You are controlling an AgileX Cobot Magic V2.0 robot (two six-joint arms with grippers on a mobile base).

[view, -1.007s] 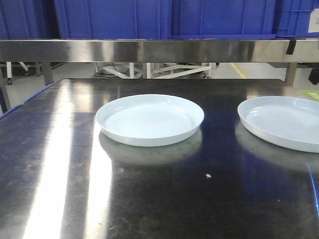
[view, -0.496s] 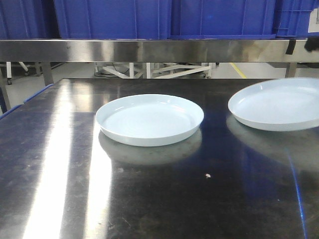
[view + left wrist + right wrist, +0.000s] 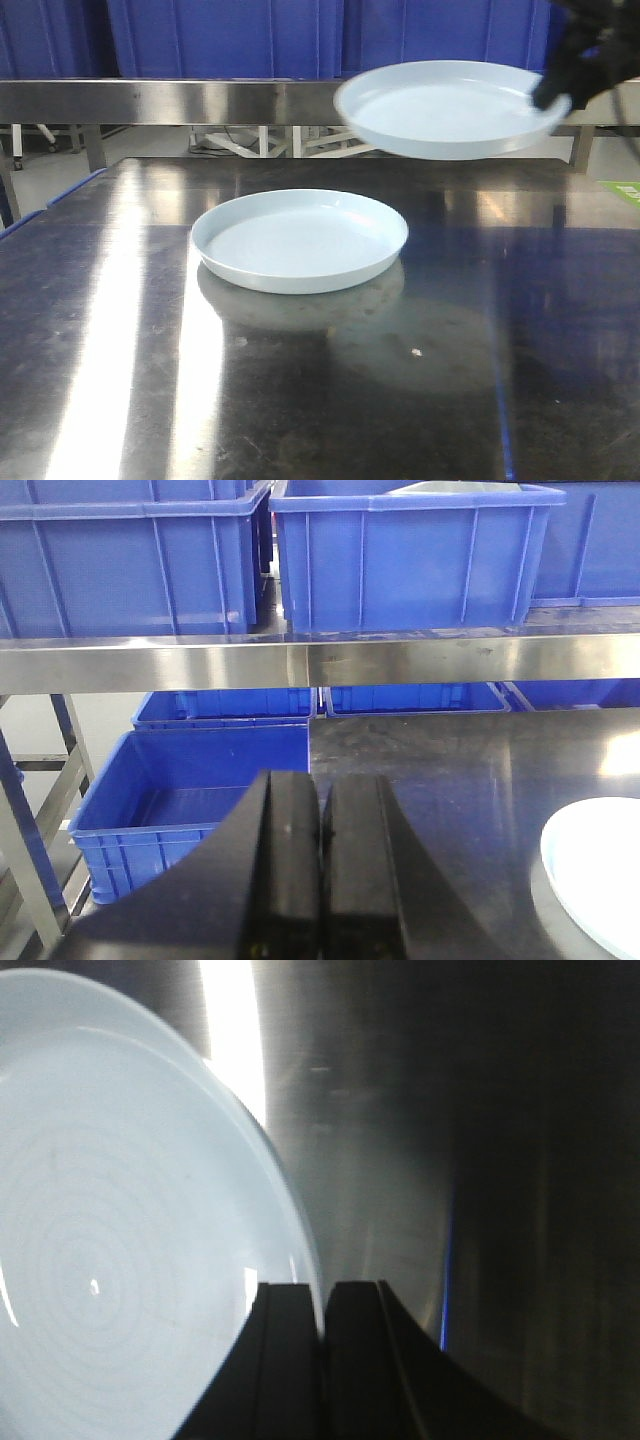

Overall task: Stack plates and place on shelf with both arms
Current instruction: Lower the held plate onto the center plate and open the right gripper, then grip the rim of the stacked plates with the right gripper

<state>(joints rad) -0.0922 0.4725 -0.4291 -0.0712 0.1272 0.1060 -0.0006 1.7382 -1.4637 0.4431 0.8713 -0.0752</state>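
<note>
Two plates concern me: the resting plate [image 3: 300, 240] lies flat on the worktop [image 3: 110, 350], and the lifted plate [image 3: 450, 105] hangs above and to its right, before the shelf [image 3: 150, 100], my right jaws pinched shut on its rim. The left jaws are pressed together on nothing. I should carry the lifted plate level, centre it rim over rim, then lower slowly, since a one-edge pinch may let it tip.

One pale bluish-white plate [image 3: 300, 240] (round, shallow, glossy, with a low rim) lies flat on the dark tabletop [image 3: 100, 350]. The second plate [image 3: 450, 108], identical, hangs in the air above and to its right, nearly level, in front of the steel shelf [image 3: 180, 100] rail.
</note>
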